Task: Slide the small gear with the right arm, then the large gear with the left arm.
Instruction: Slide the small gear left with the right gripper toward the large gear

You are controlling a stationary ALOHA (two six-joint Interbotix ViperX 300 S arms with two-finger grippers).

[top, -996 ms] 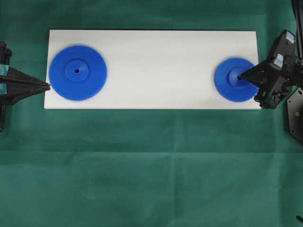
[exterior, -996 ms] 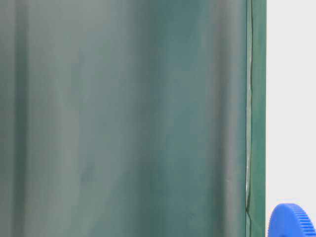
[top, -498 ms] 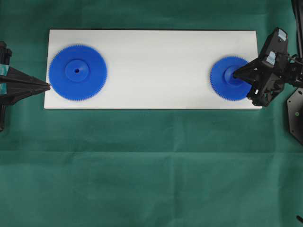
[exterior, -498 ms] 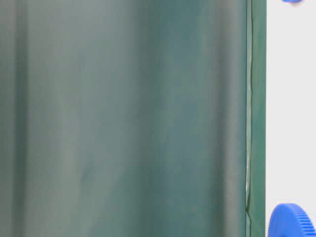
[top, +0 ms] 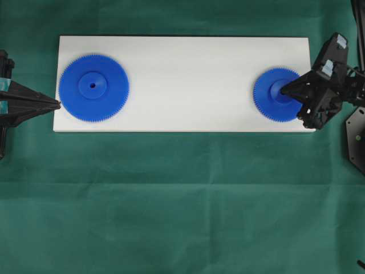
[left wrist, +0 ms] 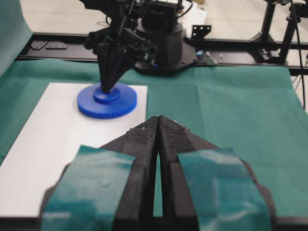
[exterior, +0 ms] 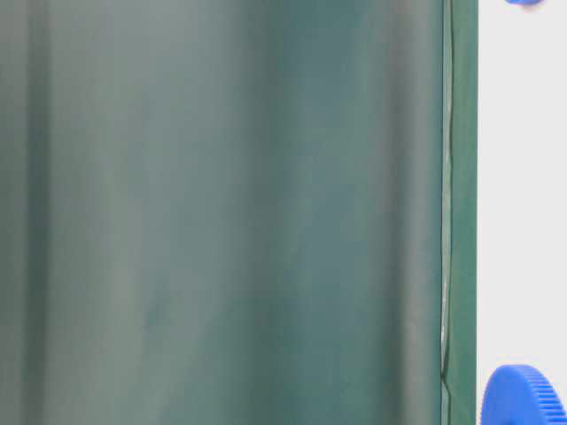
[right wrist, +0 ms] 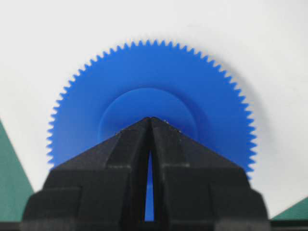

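The small gear (top: 274, 97) lies near the right end of the white board (top: 188, 68). My right gripper (top: 283, 91) is shut, and its pointed tip rests on the gear's raised hub (right wrist: 130, 106). In the right wrist view the tip of the right gripper (right wrist: 150, 118) covers the middle of the small gear (right wrist: 154, 62). The large gear (top: 93, 87) lies flat at the board's left end. My left gripper (top: 59, 104) is shut and holds nothing, its tip just off the board's left edge beside the large gear. The left wrist view looks past the left gripper (left wrist: 158, 118) to the small gear (left wrist: 115, 105).
Green cloth (top: 182, 200) covers the table around the board. The right arm's base and a black frame (left wrist: 159, 38) stand beyond the board's far end. In the table-level view a rim of the large gear (exterior: 524, 398) and a sliver of the small gear (exterior: 523, 3) show.
The right gripper and the small gear under it have shifted slightly left along the board since a second ago, and have held still for the last half second. The left arm and large gear have not moved.
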